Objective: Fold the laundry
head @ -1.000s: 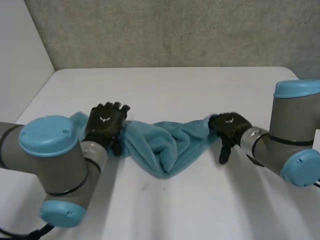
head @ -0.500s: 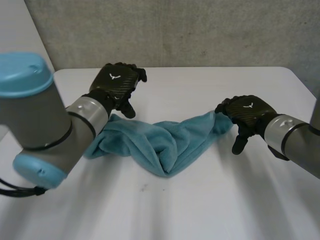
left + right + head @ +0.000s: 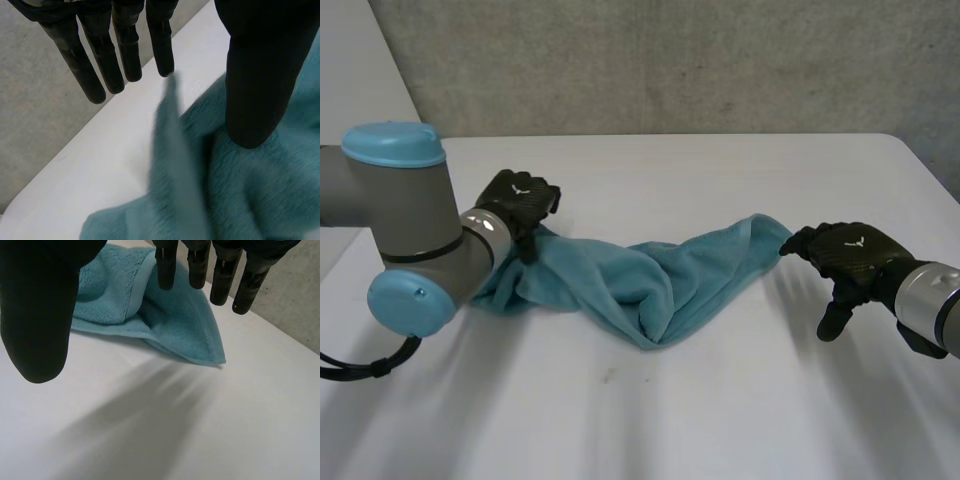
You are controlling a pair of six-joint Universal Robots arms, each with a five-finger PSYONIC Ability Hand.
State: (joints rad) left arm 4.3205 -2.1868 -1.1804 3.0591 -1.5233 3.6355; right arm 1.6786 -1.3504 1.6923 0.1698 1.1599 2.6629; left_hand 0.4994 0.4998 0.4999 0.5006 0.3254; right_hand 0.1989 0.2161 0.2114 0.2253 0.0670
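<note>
A teal terry-cloth towel (image 3: 640, 285) is lying bunched in a long, rumpled band across the middle of the white table (image 3: 720, 420), with a thick fold sagging toward the near side.

Its left end is tucking under the left hand (image 3: 518, 200) and the grey forearm behind it, so that corner is hidden in the head view. In the left wrist view the fingers (image 3: 100, 70) are reaching out straight and spread, holding nothing. The thumb (image 3: 255, 75) is pointing down at the cloth (image 3: 240, 190), and whether its tip is touching cannot be told. A raised ridge of towel between fingers and thumb is showing blurred.

The right hand (image 3: 850, 255) is hovering just beside the towel's right corner. In its wrist view the fingers (image 3: 167, 265) are hanging straight and parted over that corner (image 3: 150, 310), with the thumb (image 3: 37, 315) held wide, gripping nothing. Contact with the cloth cannot be judged. The right arm is running off the edge of the head view.

Bare table is lying open on every side of the towel, widest toward the near edge. The far edge is meeting a grey rough wall (image 3: 670, 60).

A small white emblem (image 3: 516, 187) is showing on the back of each hand, too small to read.
</note>
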